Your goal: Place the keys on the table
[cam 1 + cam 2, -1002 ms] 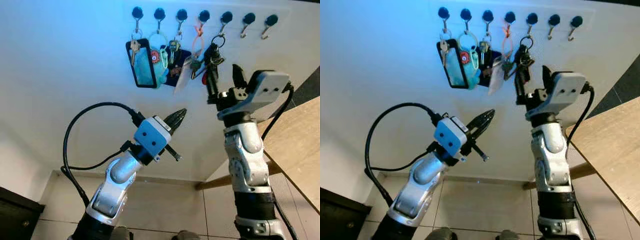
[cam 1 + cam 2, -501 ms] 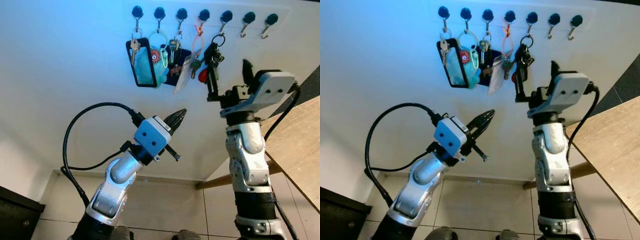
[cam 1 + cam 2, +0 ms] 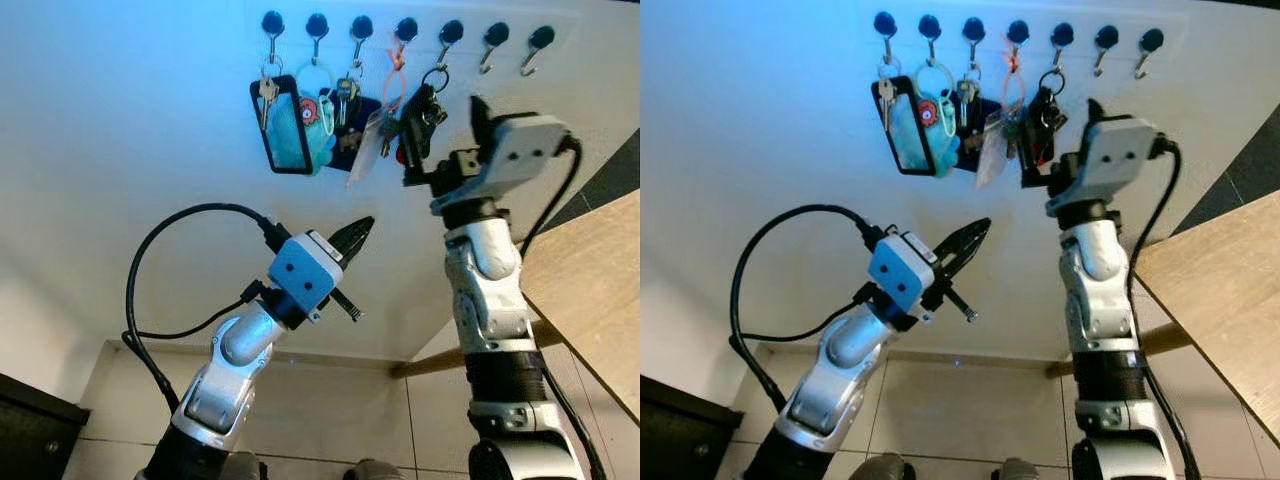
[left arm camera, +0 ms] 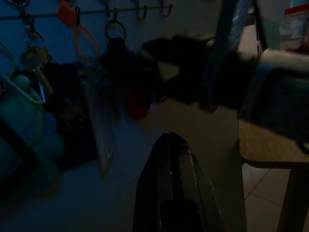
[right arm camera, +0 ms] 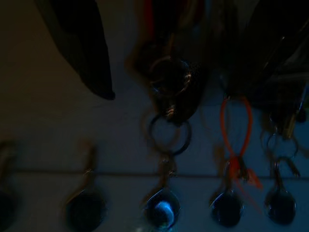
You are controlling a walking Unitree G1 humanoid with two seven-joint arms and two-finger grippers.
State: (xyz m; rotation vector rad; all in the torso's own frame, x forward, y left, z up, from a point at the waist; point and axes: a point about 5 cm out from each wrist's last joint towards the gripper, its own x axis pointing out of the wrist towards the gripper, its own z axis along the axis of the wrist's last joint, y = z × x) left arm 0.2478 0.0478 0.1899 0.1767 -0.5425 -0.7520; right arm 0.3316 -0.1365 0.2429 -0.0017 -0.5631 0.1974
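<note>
The keys (image 3: 427,104), a dark bunch with a red fob on a metal ring, hang from the fifth black hook (image 3: 451,31) on the white wall. My right gripper (image 3: 446,112) is raised to them and open, one finger on each side of the bunch. In the right wrist view the keys (image 5: 170,82) hang between the two dark fingers (image 5: 83,46), with the ring (image 5: 169,133) on its hook. My left gripper (image 3: 356,236) is shut and empty, held out lower and to the left of the keys, pointing up at the wall. In its wrist view the shut fingers (image 4: 172,164) point at the keys (image 4: 126,72).
Other hooks carry a black-framed teal pouch (image 3: 283,126), a teal plush, an orange loop (image 3: 396,88) and a white tag. Two hooks at the right (image 3: 541,38) are bare. A wooden table (image 3: 585,290) stands at the right, beside my right arm. Tiled floor lies below.
My right gripper has moved up and left and turned closer to the wall, so its fingers now straddle the key bunch. The left arm has stayed still.
</note>
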